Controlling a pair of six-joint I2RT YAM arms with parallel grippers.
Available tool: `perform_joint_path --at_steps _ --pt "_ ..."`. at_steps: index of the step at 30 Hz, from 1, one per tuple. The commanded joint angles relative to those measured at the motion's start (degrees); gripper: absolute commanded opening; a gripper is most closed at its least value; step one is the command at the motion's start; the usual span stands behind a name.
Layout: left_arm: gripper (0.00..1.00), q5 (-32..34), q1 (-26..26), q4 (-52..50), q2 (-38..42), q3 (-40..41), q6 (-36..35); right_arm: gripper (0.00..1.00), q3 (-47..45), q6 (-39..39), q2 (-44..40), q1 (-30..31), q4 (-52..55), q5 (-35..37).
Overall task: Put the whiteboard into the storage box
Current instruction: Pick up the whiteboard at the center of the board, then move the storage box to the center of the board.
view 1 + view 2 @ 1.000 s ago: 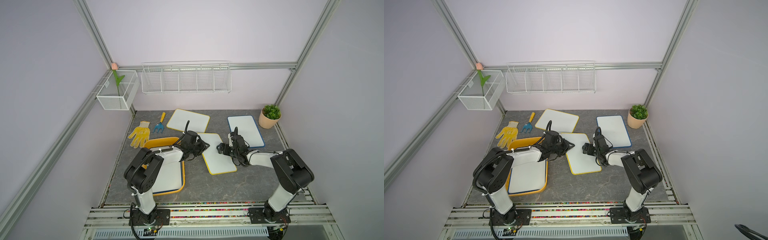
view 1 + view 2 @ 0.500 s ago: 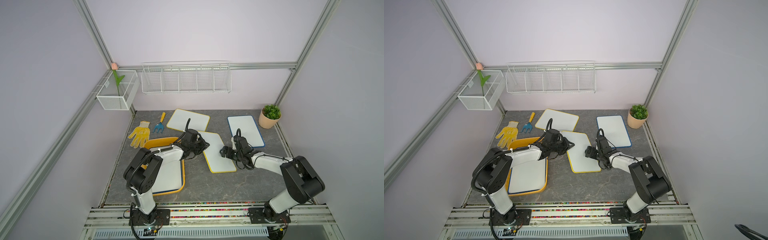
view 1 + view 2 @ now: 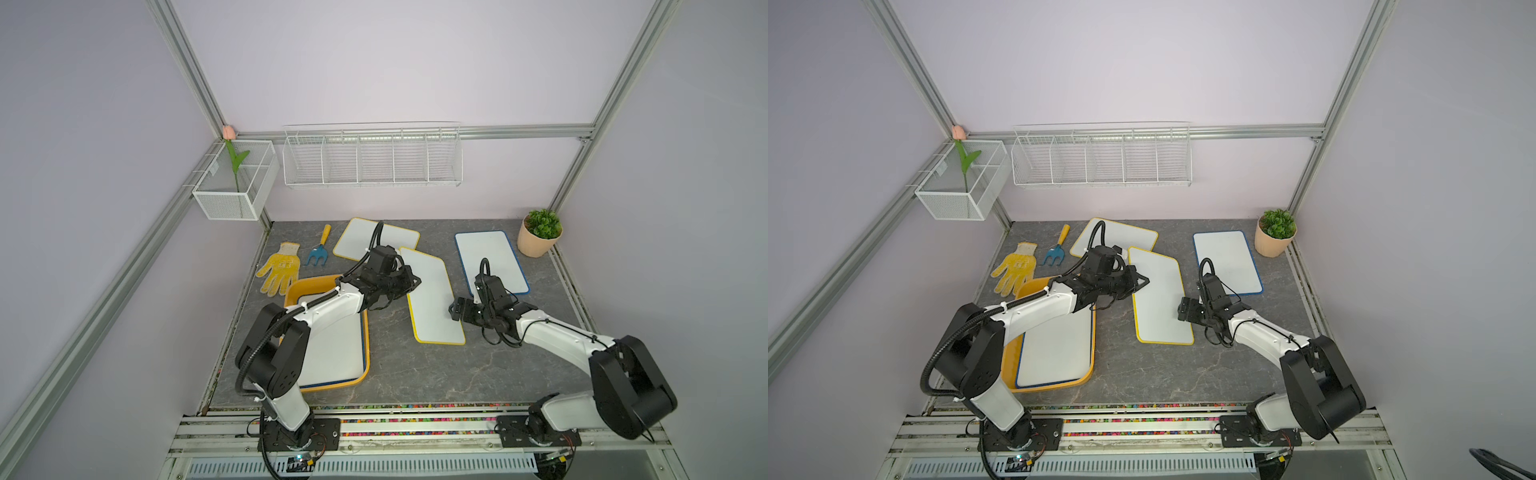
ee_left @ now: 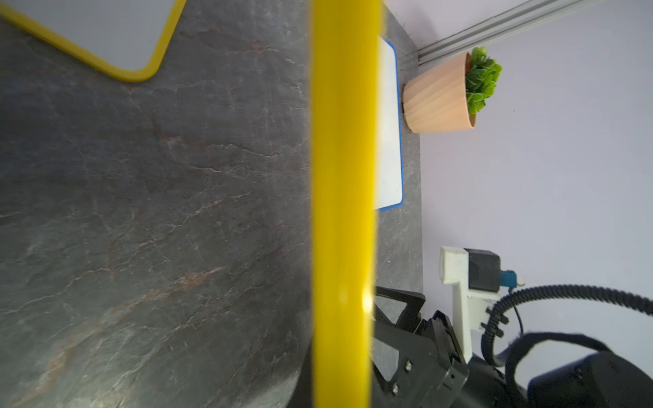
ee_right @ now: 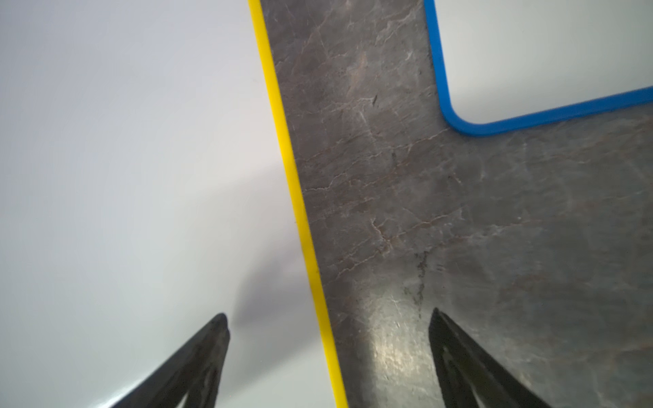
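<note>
A yellow-framed whiteboard [image 3: 434,303] [image 3: 1160,303] is tilted over the middle of the grey table, its left edge lifted. My left gripper [image 3: 413,282] [image 3: 1142,280] is shut on its left long edge, which fills the left wrist view as a yellow band [image 4: 341,176]. My right gripper [image 3: 455,309] [image 5: 328,315] is open, with one finger over the white face [image 5: 123,159] and the other over the table, astride the board's right edge. The orange-yellow storage box [image 3: 299,286] [image 3: 1034,286] sits front left under my left arm, and a blue-framed whiteboard [image 3: 332,353] lies in it.
Another yellow-framed whiteboard [image 3: 357,241] lies at the back and a blue-framed one [image 3: 490,262] at the right. A potted plant [image 3: 539,239] stands in the back right corner. A yellow glove [image 3: 280,270] and a blue hand rake [image 3: 319,251] lie back left. A wire rack [image 3: 372,160] and a mesh basket [image 3: 235,183] hang on the walls.
My left gripper has shut on the whiteboard's left edge. My right arm has drawn back toward the front right, its gripper still open at the board's right edge.
</note>
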State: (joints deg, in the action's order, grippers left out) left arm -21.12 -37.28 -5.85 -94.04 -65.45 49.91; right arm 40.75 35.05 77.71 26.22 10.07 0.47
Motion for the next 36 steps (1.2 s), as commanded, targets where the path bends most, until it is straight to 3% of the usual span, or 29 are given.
perform_joint_path --at_steps 1,7,10,16,20,27,36 --pt "0.0 -1.4 1.1 -4.5 6.6 -4.3 -6.2 0.9 -0.9 -0.5 -4.0 -0.1 2.8 2.0" --pt "0.0 -1.7 8.1 -17.2 17.3 -4.9 -9.0 0.9 0.9 0.3 -8.1 4.4 5.1 6.2" --pt "0.0 -0.6 12.3 -22.7 23.6 -4.2 -10.3 0.9 3.1 2.0 -7.2 10.1 5.4 9.5" --pt "0.0 -2.6 26.9 -33.0 35.3 -2.8 -10.8 0.9 9.2 8.8 1.5 24.6 4.2 17.1" --pt "0.0 -0.8 35.0 -38.9 39.8 -3.1 -12.9 0.9 18.0 11.9 11.6 33.7 4.4 21.6" --pt "0.0 9.9 35.9 -46.1 40.2 -5.3 -15.8 0.9 33.4 12.5 30.0 39.0 6.0 19.2" --pt "0.0 17.6 36.5 -49.5 39.0 -8.6 -19.1 0.9 42.3 10.5 39.6 39.2 10.2 18.7"
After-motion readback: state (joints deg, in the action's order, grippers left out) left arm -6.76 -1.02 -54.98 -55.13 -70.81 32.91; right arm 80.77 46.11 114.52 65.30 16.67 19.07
